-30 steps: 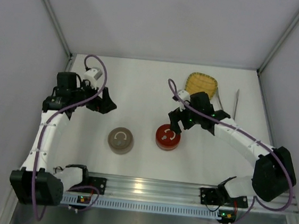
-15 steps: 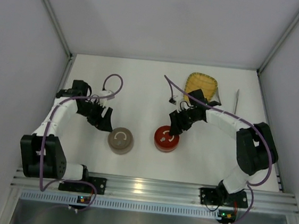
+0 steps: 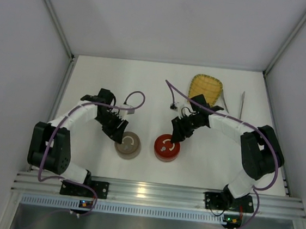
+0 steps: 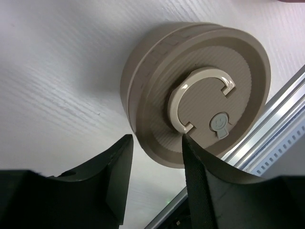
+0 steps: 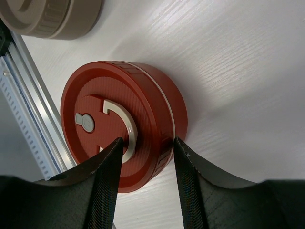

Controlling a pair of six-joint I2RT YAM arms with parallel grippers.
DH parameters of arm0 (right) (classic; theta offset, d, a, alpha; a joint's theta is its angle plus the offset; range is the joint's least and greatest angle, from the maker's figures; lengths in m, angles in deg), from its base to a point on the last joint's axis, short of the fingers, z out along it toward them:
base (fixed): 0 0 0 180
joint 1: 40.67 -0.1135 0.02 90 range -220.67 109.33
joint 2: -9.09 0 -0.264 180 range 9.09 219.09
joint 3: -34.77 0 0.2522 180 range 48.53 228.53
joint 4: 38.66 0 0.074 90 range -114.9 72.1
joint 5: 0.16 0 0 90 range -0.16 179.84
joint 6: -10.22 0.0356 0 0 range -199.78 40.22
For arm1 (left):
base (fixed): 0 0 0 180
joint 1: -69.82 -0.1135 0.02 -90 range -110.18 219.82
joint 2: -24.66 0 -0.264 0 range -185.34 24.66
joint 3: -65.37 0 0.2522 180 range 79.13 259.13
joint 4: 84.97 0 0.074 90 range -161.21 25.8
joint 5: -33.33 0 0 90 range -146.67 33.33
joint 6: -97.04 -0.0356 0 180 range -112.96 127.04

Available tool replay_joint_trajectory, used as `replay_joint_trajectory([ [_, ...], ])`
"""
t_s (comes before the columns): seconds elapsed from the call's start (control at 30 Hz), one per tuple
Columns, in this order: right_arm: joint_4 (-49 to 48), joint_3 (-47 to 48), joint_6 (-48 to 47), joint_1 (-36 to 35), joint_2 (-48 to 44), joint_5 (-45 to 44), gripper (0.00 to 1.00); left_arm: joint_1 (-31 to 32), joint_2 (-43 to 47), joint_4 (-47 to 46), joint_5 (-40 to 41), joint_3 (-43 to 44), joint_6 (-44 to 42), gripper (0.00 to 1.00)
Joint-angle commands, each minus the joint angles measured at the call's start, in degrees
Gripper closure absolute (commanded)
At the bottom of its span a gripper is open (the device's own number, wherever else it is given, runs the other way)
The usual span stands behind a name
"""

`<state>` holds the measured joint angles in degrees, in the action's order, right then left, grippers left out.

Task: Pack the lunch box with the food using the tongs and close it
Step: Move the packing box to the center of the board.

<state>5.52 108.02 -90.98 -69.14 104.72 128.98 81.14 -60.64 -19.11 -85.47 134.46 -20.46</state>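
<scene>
Two round lidded lunch box tins stand near the front edge. My left gripper [image 3: 119,132] straddles the left rim of the tan tin [image 3: 128,145] [image 4: 200,90]. One of its fingers rests on the lid by the cream handle and the other stands just outside the wall, with a sliver of table between. My right gripper [image 3: 175,135] is shut across the rim of the red tin [image 3: 165,148] [image 5: 119,119], one finger against the lid handle, the other on the outer wall. The tongs [image 3: 242,103] lie at the far right. No food shows in these views.
A yellow woven tray [image 3: 205,88] sits at the back right, just behind my right arm. The aluminium rail [image 3: 156,192] runs along the near edge, close to both tins. Grey walls close in the left, right and back sides.
Both arms swung forward and down onto the tins, and both sets of jaws narrowed. The red tin slid towards the near edge and slightly left; the tan tin shifted a little right.
</scene>
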Motion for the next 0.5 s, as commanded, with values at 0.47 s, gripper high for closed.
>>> replay_joint_trajectory([
  [0.47,-1.1,-0.5,1.1,-0.8,-2.8,1.0,0.39,6.7,-3.0,-3.4,-1.9,3.5,3.7,0.32],
])
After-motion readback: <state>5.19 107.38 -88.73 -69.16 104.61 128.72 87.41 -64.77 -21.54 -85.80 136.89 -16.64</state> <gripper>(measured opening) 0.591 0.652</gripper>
